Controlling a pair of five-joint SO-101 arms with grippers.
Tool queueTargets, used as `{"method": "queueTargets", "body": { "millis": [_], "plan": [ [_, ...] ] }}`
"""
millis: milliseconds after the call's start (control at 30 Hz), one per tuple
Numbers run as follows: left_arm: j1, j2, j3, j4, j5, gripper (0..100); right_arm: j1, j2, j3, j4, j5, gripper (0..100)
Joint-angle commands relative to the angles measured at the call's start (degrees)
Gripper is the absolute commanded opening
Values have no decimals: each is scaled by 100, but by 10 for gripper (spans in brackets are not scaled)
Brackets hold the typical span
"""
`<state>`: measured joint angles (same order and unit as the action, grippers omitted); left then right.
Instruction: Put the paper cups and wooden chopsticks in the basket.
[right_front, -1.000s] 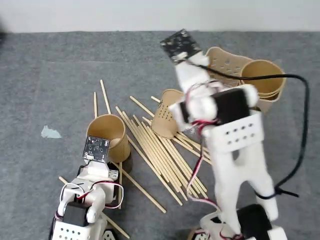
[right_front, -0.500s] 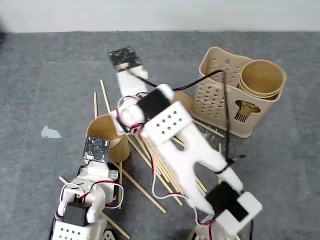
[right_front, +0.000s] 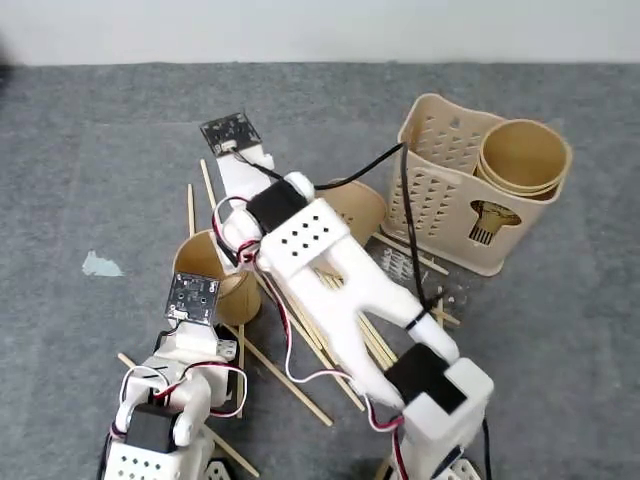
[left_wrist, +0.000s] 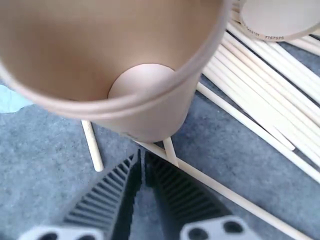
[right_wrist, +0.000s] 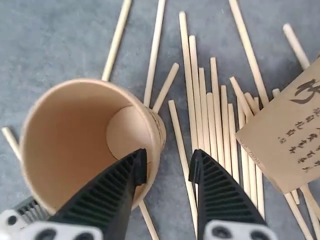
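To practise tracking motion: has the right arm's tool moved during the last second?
Yes. The right tool swung away from the basket, leftward in the high view, to the upright paper cup.

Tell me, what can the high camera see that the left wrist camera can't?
The high view adds the basket with cups stacked inside it. The left wrist view adds the left gripper, shut, pointing at the foot of a standing cup. Both share that standing cup and the loose chopsticks lying beside it.
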<state>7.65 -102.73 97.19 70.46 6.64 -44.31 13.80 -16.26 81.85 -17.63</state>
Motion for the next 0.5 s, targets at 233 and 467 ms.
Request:
{"method": "queueTargets", "body": {
  "millis": [233,467],
  "plan": [
    [9,-35,-66,26,-44,14,-22,-171,-44,268,-35,4],
    [9,-35,-66,26,-35,14,514,-796,-44,400,-35,8]
  ]
}}
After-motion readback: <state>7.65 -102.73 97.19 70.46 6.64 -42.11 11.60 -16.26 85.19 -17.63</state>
